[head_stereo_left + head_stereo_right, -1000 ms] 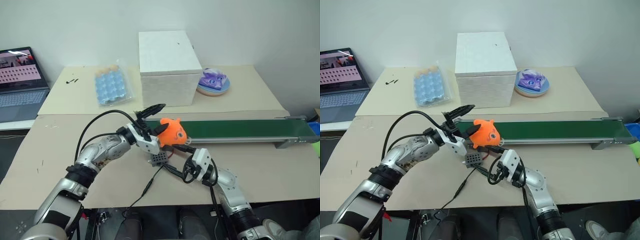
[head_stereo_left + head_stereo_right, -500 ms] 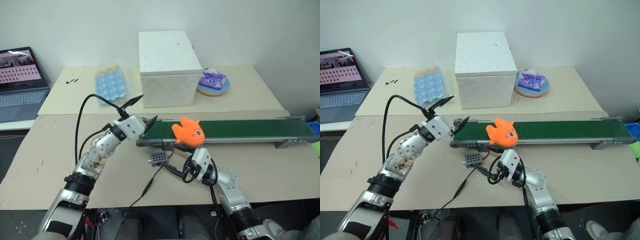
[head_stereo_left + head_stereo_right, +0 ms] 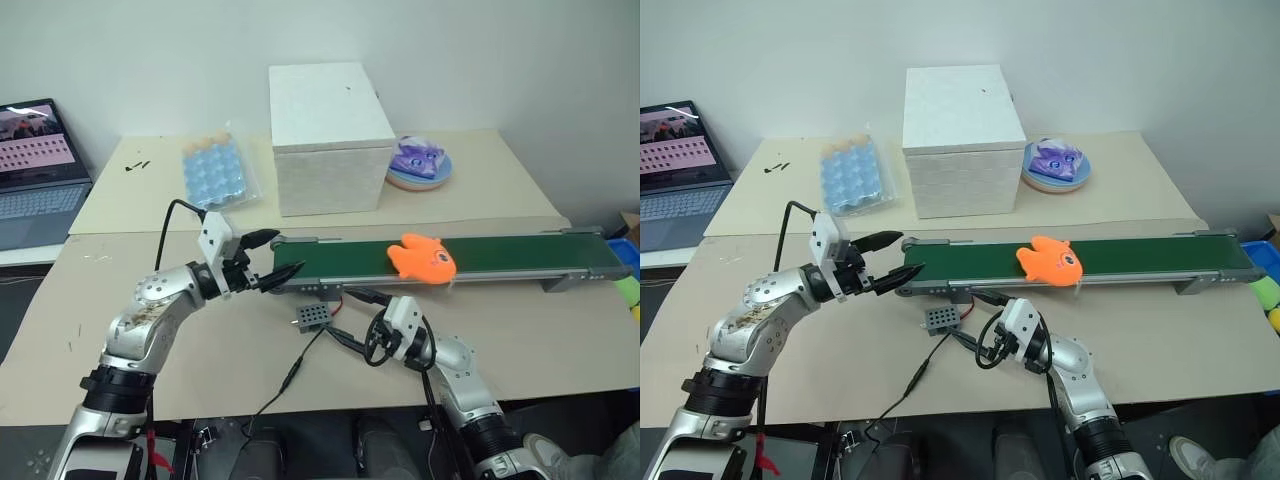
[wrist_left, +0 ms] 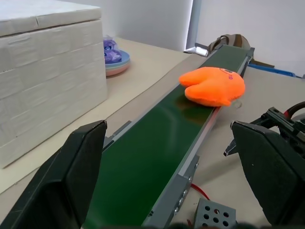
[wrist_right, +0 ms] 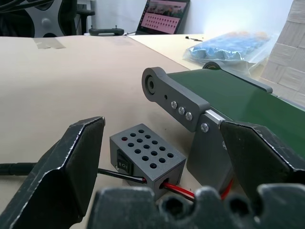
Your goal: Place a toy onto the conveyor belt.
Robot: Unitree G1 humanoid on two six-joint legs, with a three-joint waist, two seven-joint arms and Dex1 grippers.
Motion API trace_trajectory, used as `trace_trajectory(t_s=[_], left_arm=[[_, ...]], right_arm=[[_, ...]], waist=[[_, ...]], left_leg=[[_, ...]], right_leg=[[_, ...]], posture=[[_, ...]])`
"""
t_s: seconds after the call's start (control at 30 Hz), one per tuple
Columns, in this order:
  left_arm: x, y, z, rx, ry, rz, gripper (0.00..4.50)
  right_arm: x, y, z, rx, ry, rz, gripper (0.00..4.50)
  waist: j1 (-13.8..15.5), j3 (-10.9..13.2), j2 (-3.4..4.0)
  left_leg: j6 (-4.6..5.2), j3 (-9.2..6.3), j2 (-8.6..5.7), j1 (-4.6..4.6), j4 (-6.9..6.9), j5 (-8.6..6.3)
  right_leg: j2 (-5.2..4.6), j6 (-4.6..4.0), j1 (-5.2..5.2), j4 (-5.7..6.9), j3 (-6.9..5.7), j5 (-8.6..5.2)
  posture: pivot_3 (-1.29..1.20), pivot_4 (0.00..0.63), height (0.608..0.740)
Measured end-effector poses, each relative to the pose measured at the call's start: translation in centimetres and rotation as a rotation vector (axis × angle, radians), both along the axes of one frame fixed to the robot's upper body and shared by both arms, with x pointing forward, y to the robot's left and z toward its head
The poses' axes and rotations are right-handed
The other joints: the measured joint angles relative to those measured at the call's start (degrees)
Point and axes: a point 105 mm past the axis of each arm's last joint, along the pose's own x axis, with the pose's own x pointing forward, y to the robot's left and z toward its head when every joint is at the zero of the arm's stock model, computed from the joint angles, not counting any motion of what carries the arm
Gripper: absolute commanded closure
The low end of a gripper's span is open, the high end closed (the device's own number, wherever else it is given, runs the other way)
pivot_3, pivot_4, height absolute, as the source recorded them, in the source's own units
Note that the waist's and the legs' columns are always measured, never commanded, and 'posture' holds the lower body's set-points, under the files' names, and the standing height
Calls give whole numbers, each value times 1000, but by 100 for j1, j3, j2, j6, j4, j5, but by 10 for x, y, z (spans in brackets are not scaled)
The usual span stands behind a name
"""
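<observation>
The toy (image 3: 422, 258), an orange plush fish, lies free on the conveyor belt (image 3: 520, 253), left of its middle; it also shows in the left wrist view (image 4: 213, 86). My left gripper (image 3: 284, 254) hovers at the belt's left end, pointing along it, open and empty, well left of the toy. Between its fingers (image 4: 71, 181) the green belt (image 4: 157, 138) runs away. My right gripper (image 5: 162, 124) is open and empty, low over the table in front of the belt, with the small grey box (image 5: 147, 160) and the belt's end roller (image 5: 155, 86) ahead of it.
A white box (image 3: 330, 135) stands behind the belt. A bag of blue egg trays (image 3: 212, 175) lies to its left and a purple plush on a plate (image 3: 420, 160) to its right. A laptop (image 3: 35, 170) sits far left. Cables (image 3: 290, 375) trail from the grey box (image 3: 312, 317).
The toy left my left gripper and has travelled right along the belt. My left gripper drew back to the left and rolled over, still open. The right gripper stayed put.
</observation>
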Motion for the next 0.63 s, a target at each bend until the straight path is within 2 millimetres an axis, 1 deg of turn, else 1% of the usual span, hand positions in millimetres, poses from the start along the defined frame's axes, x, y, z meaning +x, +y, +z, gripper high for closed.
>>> trace_trajectory(t_s=[0.17, 0.63], left_arm=[[-1, -4, 1, -13, -1, -12, 43], [1, -6, 4, -45, 8, -8, 43]], right_arm=[[0, -1, 0, -2, 0, -1, 0], [0, -1, -2, -11, 1, -1, 0]], waist=[[-7, 0, 0], [-5, 0, 0]], left_leg=[[0, 1, 0, 2, 0, 0], [0, 1, 0, 1, 0, 0]], right_leg=[[0, -1, -1, 3, 2, 0], [0, -1, -1, 3, 2, -1]], posture=[[0, 150, 740], [0, 150, 740]])
